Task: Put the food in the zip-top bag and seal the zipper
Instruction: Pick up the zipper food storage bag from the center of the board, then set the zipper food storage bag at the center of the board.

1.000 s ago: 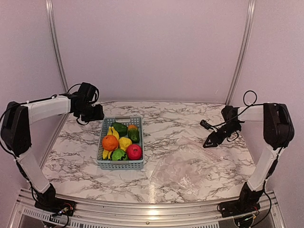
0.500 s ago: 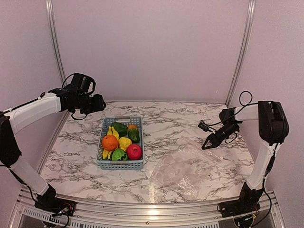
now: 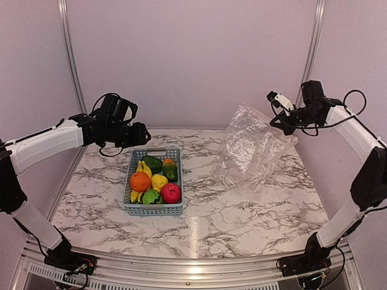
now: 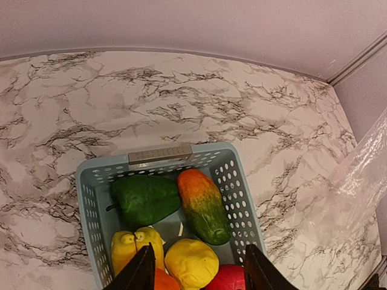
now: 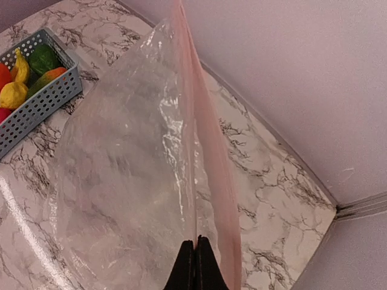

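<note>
**Bag held up at the right, food in the basket**

The marble table (image 3: 242, 211) carries everything. Over its far right part hangs the bag (image 3: 251, 151), clear and crinkled, held up by its top edge with its lower end draping down to the tabletop. The right gripper (image 3: 284, 124) holds that edge. In the right wrist view its fingers are pressed together on the plastic (image 5: 195, 243), with the bag (image 5: 133, 169) spreading away below them. A slice of the bag (image 4: 363, 175) also shows at the right edge of the left wrist view.

Well apart from the bag, on the left half of the table, sits the grey-blue basket (image 3: 128, 199). The left gripper (image 3: 142, 134) hangs above its far end. Its fingers are spread apart with nothing between them (image 4: 196, 266), and the basket's rim (image 4: 160, 154) lies below.

All the food (image 3: 154, 180) is in the basket, none in the bag. An orange (image 3: 139, 181) lies at the left, a red apple (image 3: 171, 193) at the near right corner and a green melon (image 3: 150, 197) between them at the near wall. A yellow fruit (image 3: 159, 181) sits in the middle. Bananas (image 3: 144, 168) lie along the left wall and dark peppers (image 3: 152, 162) fill the far end.

The zipper (image 5: 205, 139) shows as a thin pinkish strip along the bag's edge, running straight up from the closed fingers. Whether it is pressed shut cannot be told.
</note>
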Controlling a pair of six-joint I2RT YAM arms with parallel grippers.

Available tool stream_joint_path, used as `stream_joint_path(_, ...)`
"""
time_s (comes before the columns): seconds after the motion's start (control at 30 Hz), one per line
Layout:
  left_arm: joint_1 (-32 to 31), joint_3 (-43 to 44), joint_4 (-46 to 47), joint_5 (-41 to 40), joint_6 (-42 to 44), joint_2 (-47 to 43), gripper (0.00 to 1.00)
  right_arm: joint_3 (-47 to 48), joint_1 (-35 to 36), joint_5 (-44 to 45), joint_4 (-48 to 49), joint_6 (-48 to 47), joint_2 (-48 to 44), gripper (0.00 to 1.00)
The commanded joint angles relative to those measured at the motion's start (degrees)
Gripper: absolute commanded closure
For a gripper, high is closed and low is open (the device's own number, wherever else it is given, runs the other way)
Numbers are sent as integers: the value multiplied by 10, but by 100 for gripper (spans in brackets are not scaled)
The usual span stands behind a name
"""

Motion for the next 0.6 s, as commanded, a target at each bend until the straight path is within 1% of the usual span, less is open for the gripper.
stream_joint_path(0.0,-22,-7,38,17,-17,-16,48,-35,50,152,120,-4,-92,100)
stream_joint_path(0.07,-30,-17,51,18,-23,-13,49,-77,83,186,150,-20,-119,100)
stream_joint_path(0.13,-38,-28,65,26,-26,-8,50,-121,126,200,160,-36,-135,100)
stream_joint_path(0.27,-59,-35,89,34,-33,8,51,-216,217,217,171,-42,-139,100)
stream_joint_path(0.43,-72,-35,105,30,-46,25,51,-271,250,200,181,-29,-90,100)
stream_joint_path(0.47,-73,-35,107,30,-46,27,51,-276,251,196,182,-29,-86,96)
stream_joint_path(0.53,-73,-34,106,28,-46,29,51,-276,251,186,176,-28,-87,82)
stream_joint_path(0.57,-73,-35,106,27,-45,29,51,-275,252,178,171,-26,-92,77)
